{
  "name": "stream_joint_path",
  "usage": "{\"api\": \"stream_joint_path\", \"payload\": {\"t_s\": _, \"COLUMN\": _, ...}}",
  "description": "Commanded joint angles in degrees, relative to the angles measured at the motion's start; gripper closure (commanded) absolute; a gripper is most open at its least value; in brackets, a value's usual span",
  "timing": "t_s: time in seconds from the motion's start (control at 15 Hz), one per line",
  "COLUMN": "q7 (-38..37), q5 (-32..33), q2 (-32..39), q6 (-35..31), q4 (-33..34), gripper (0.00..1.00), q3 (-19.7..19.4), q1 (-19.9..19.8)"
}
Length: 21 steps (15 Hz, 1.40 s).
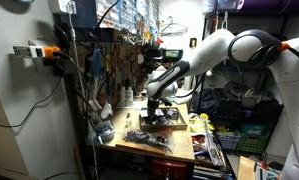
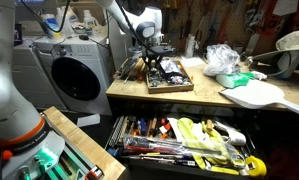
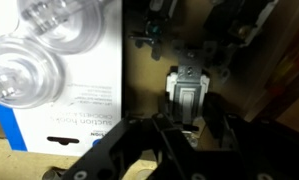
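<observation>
Bench station, single arm.

- The black two-fingered Robotiq gripper [image 3: 186,128] is lowered from above into a shallow wooden tray [image 2: 169,89]; this is seen in both exterior views [image 1: 157,103].
- A small grey metal-and-white-plastic fitting [image 3: 186,95] lies flat on the tray floor [image 3: 141,92], directly ahead of the fingertips.
- The black fingers [image 3: 139,140] are brought in on either side of the fitting's near end.
- Whether the pads are pressed onto the fitting or stand just off it cannot be told; the contact line is blurred and shadowed.
- The vertical approach is probably dictated by the fitting lying flat, with raised tray walls and clutter around it. The long axis is lined up with the wrist, so the narrow sides are presented to the jaws.

Containers:

- The tray is set on the wooden workbench [image 2: 194,97]. It is likely used to keep loose small parts together.
- Beside the fitting in the tray, and apart from it, lies a white-and-blue card blister pack of clear plastic suction hooks [image 3: 49,70]. Dark hardware pieces [image 3: 154,30] are noted beyond; their kind cannot be made out.
- An open drawer [image 2: 159,158] is pulled out below the benchtop and packed with hand tools [image 2: 154,128]. Yellow gloves and a roll of yellow tape lie among them.
- A crumpled clear plastic bag [image 2: 221,58] is left further along the bench. Its contents are not legible.

Surroundings: a tool-hung pegboard [image 1: 119,55] stands behind the bench, and a white front-loading washing machine [image 2: 74,70] stands next to it.
</observation>
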<state>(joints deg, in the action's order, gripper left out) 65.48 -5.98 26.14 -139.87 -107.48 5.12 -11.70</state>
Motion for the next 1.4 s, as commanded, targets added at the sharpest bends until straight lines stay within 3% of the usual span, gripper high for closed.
{"api": "stream_joint_path", "payload": {"t_s": 0.0, "q7": -2.94, "q5": 1.26, "q2": -1.09, "q6": 3.32, "q4": 0.22, "gripper": 0.85, "q3": -1.42, "q1": 1.08}}
{"api": "stream_joint_path", "payload": {"t_s": 0.6, "q7": -15.48, "q5": 3.10, "q2": -9.04, "q6": 6.58, "q4": -3.19, "gripper": 0.85, "q3": -3.27, "q1": 3.35}}
{"api": "stream_joint_path", "payload": {"t_s": 1.33, "q7": -17.05, "q5": 1.97, "q2": -28.06, "q6": 1.88, "q4": -27.23, "gripper": 0.85, "q3": -3.89, "q1": 5.41}}
